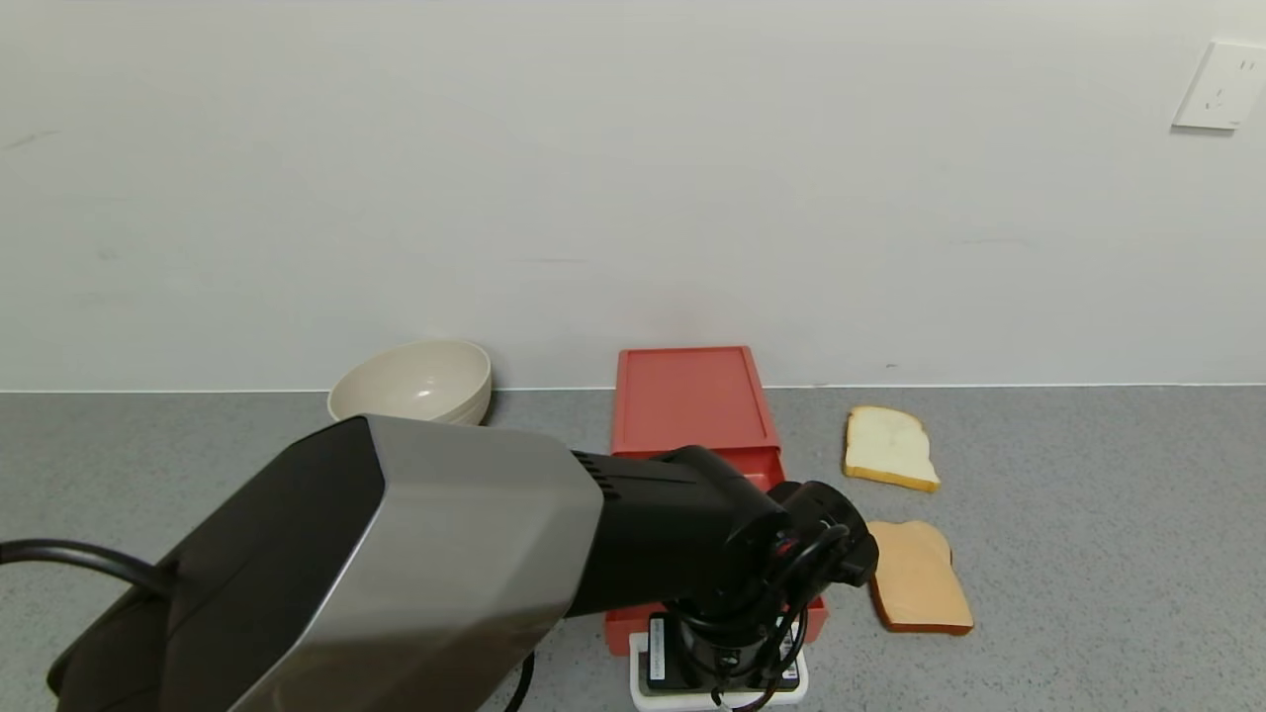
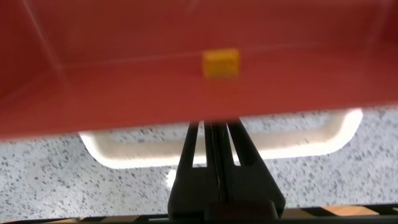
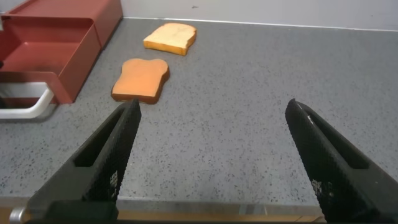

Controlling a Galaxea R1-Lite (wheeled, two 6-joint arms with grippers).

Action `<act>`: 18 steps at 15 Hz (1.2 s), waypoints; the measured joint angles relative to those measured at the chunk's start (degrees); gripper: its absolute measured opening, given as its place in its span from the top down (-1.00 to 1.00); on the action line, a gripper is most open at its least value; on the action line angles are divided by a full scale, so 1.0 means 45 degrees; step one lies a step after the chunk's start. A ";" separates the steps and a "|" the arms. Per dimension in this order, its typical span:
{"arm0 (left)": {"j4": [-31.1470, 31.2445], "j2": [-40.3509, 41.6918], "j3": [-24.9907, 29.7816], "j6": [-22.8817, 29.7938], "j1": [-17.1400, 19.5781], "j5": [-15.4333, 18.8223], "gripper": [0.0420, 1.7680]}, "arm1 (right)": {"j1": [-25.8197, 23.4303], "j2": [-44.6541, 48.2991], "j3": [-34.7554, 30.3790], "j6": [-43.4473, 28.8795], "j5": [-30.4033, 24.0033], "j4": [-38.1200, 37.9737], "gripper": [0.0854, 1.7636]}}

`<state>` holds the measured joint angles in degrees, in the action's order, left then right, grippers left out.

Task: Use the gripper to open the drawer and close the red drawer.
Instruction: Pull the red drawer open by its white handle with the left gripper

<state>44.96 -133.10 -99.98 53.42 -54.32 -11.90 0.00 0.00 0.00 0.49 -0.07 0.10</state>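
On the grey speckled counter [image 1: 1088,514], right under the left gripper [image 2: 214,134], you see the red drawer [image 1: 692,396] with its tray [image 3: 50,53] pulled out toward the robot. The drawer box stands with its back close to the white wall [image 1: 633,178]. The white loop handle [image 2: 124,152] on the tray front lies just below the gripper, and the two black fingers [image 2: 189,149] are pressed together with their tips reaching to the handle bar. Whether they pinch the handle or only touch it, you cannot tell. Inside the tray there is a small yellow square [image 2: 221,62] near the fingertips.

The left arm [image 1: 396,564] covers most of the tray in the head view. Beyond the arm, to the left of the drawer, a cream bowl [image 1: 413,384] sits by the wall. On the other side of the gripper two bread slices lie flat: a pale slice [image 1: 888,447] farther away and a toasted slice [image 1: 920,578] nearer, just beside the tray.

The right gripper [image 3: 214,155] hovers above the counter, well apart from the drawer, with its fingers spread wide and holding nothing. A wall socket [image 1: 1221,84] is high on the right.
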 joint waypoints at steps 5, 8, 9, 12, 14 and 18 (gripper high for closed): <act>-0.0014 0.0171 -0.0089 -0.0106 0.0005 -0.0092 0.92 | 0.0000 0.0000 0.0000 0.0005 0.0000 0.0000 -0.94; -0.0008 0.0374 -0.0122 -0.0135 0.0043 -0.0125 0.92 | 0.0000 0.0000 0.0000 0.0005 0.0000 0.0000 -0.94; -0.0003 0.0433 -0.0127 -0.0149 0.0011 -0.0125 0.92 | 0.0000 0.0000 0.0000 0.0005 0.0000 0.0000 -0.94; 0.0200 0.0666 -0.0127 -0.0217 0.0030 -0.0125 0.92 | 0.0000 0.0000 0.0000 0.0008 0.0000 0.0000 -0.94; 0.0610 0.0870 -0.0268 -0.0271 0.0016 -0.0122 0.92 | 0.0000 0.0000 0.0000 0.0000 0.0000 0.0000 -0.94; 0.0918 0.1384 -0.0423 -0.0656 0.0019 -0.0125 0.92 | 0.0000 0.0000 0.0000 0.0005 0.0000 0.0000 -0.94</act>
<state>49.09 -126.87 -101.88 50.47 -54.24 -12.46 0.00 0.00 0.00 0.51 -0.07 0.10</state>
